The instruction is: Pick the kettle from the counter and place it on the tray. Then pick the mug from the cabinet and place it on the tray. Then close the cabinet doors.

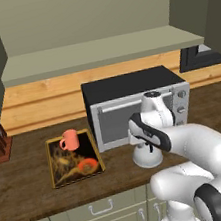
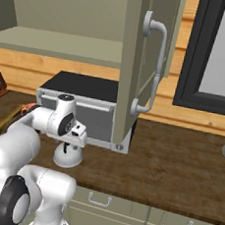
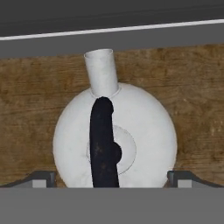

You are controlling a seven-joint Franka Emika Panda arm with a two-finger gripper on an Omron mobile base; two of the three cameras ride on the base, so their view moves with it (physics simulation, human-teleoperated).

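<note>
The pincer (image 3: 112, 177) is hanging released, jaws spread wide, directly over the small squat silvery-white kettle (image 3: 115, 135), which is sitting on the dark brown wood-grain table (image 1: 30, 196) just in front of the grey microwave (image 1: 118, 112), at about four o'clock from the golden-rimmed rectangular tray (image 1: 55, 184). The thin black arched handle (image 3: 104, 142) is running twelve-to-six between the fingertips, so a drifting descent is risking a glancing pinch that tips the kettle. Room is lying open toward nine o'clock, but the salmon-orange mug (image 1: 69, 139) is already occupying the tray's far end, and the microwave is crowding twelve.
</note>
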